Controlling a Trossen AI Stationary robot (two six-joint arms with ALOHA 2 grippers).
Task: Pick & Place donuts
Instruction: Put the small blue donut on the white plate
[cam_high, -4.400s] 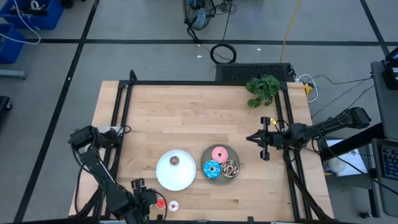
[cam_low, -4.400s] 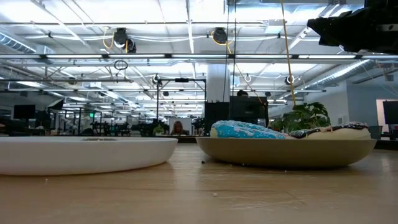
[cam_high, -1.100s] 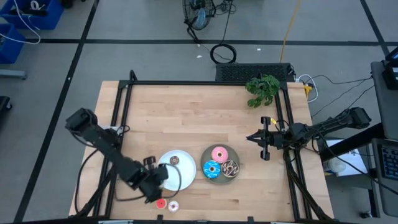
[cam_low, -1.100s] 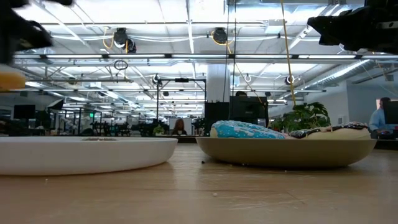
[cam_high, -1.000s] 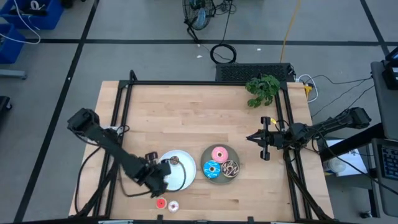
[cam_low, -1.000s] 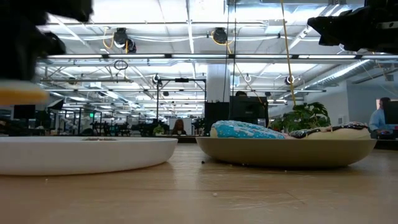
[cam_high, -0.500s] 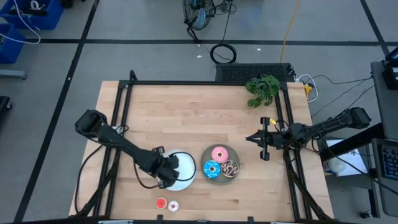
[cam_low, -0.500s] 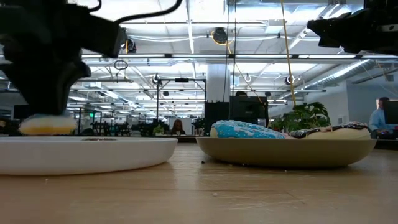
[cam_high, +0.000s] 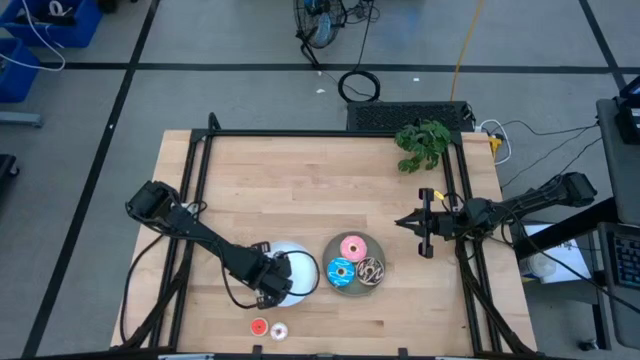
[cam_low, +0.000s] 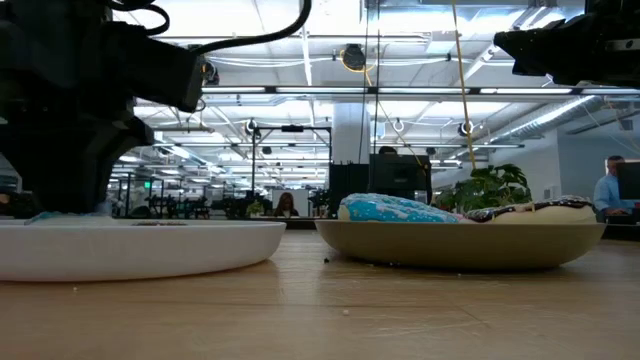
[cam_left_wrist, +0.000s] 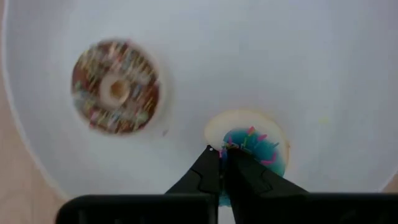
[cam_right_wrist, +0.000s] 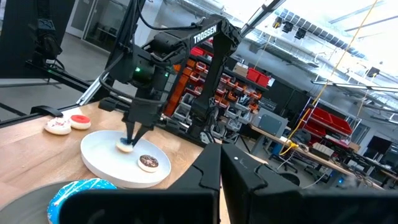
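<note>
My left gripper (cam_high: 276, 282) points down into the white plate (cam_high: 306, 270), shut on a tiny blue sprinkled donut (cam_left_wrist: 250, 149). A tiny brown sprinkled donut (cam_left_wrist: 115, 87) lies flat on the same plate beside it. The grey plate (cam_high: 380, 247) to the right holds the pink donut (cam_high: 352, 248), the blue sprinkled donut (cam_high: 340, 270) and the dark brown drizzled donut (cam_high: 371, 270). A tiny red donut (cam_high: 259, 327) and a tiny white donut (cam_high: 279, 330) lie on the table by its near edge. My right gripper (cam_high: 420, 222) waits shut at the table's right side. My left gripper pinches the tiny blue donut at the ring's side (cam_left_wrist: 231, 148) between its two fingertips. The fingers come from above, pointing down. The donut is tilted, its pale side showing, low inside the white plate; whether its underside touches the plate I cannot tell.
A green plant (cam_high: 423, 143) stands at the table's far right corner. Black frame rails (cam_high: 200, 180) run along the table's left, far and right sides. Bare wood stretches across the table's far half.
My left gripper has carried the tiny blue donut from the table's near left toward the right and far side, over the white plate's rim. It has then gone down, and the donut now sits low inside the plate next to the brown one.
</note>
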